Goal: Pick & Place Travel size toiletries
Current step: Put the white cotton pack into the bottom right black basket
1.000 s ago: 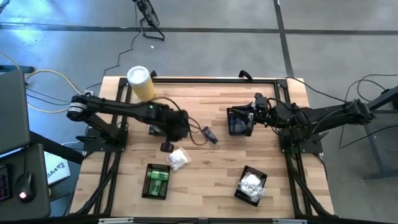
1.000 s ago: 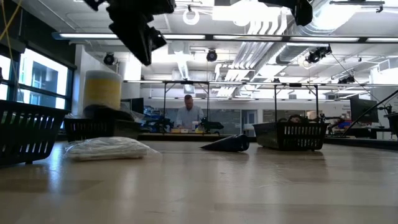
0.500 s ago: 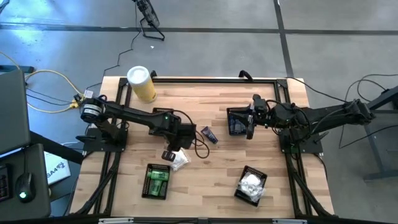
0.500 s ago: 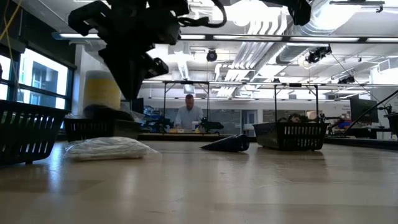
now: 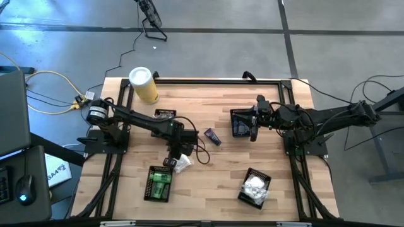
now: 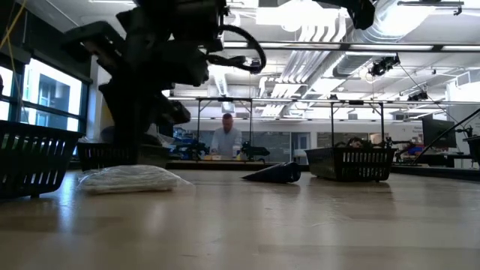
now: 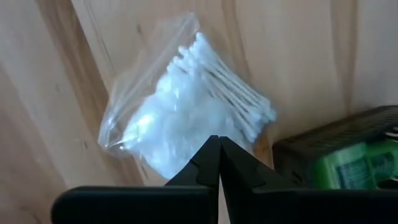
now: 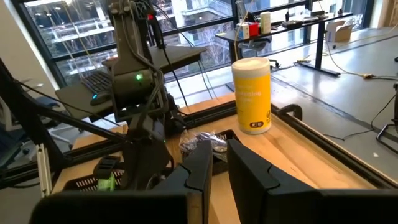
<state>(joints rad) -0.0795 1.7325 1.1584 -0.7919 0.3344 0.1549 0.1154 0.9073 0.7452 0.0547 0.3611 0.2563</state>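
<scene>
Left gripper (image 7: 217, 146) jaws shut, empty, directly above clear plastic bag of white cotton swabs (image 7: 186, 112); swabs' long axis diagonal to fingers; right gripper (image 5: 254, 120) well apart, empty.

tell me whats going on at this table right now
The left gripper hangs with its jaws shut and empty just above a clear plastic bag of white cotton swabs lying on the wooden table, beside a black mesh basket holding green bottles. The right gripper waits at another black mesh basket across the table. A dark blue tube lies loose between them.
</scene>
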